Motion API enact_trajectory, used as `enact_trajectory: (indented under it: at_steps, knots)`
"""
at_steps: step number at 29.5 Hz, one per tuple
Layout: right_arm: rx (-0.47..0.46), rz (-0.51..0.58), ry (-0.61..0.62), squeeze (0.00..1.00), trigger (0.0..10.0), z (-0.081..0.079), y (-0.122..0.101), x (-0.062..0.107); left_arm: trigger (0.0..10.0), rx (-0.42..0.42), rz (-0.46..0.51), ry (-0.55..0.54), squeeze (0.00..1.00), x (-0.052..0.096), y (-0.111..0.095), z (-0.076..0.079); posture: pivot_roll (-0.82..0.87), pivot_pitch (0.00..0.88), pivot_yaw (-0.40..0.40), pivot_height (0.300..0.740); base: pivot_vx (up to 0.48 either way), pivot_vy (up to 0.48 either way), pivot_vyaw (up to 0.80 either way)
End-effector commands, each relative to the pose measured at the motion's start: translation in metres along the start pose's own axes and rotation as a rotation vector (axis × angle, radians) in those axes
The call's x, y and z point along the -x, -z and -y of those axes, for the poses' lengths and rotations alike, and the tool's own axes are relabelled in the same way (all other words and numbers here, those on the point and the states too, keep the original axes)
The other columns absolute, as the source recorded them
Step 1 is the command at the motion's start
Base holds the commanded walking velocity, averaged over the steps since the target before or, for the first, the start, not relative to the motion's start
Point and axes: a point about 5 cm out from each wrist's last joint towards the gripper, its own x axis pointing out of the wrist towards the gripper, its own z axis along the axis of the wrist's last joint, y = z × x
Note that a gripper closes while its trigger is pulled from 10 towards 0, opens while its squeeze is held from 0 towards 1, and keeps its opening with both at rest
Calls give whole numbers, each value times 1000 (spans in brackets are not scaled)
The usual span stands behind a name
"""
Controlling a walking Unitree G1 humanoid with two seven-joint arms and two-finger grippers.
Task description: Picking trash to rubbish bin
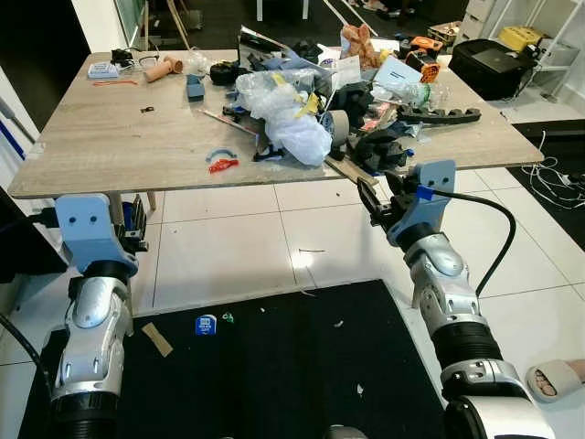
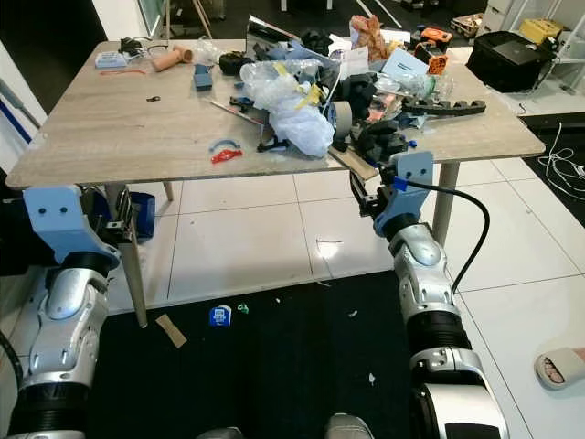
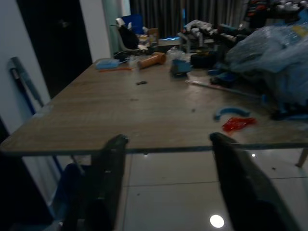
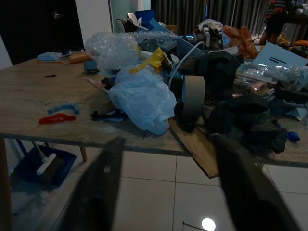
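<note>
A wooden table [image 1: 110, 137] carries a heap of trash: a pale blue plastic bag [image 1: 297, 133], bubble wrap [image 1: 265, 90], a grey tape roll [image 1: 336, 126], black scraps [image 1: 379, 151], and a red piece [image 1: 222, 165] beside a blue curved piece [image 1: 220, 154]. My right gripper [image 1: 375, 197] hovers just in front of the table's front edge, facing the bag [image 4: 144, 98] and tape roll [image 4: 192, 98]; it is open and holds nothing. My left gripper [image 1: 135, 224] is open and holds nothing too, low by the table's front left edge, looking along the tabletop [image 3: 120, 106].
On the floor lie a black mat [image 1: 274, 366], a small blue item [image 1: 206, 325] and a brown strip [image 1: 156, 338]. A blue dustpan [image 4: 45, 166] rests under the table. A slipper [image 1: 558, 378], cables [image 1: 553, 178] and a black case [image 1: 494, 64] are to the right.
</note>
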Motion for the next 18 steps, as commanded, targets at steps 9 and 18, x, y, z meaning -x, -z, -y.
enact_trajectory:
  at_steps: [9, 18]
  knots:
    - [-32, -4, -22, 1000, 10000, 1, -2, 1, 10000, 50, -14, 108, 1000, -1, -6, 26, -24, 0, -8, 740, 0, 0, 0]
    - [-36, -25, -21, 1000, 10000, -1, -1, 0, 10000, 69, -46, 129, 1000, -3, -5, 24, -27, 0, -9, 740, 0, 0, 0]
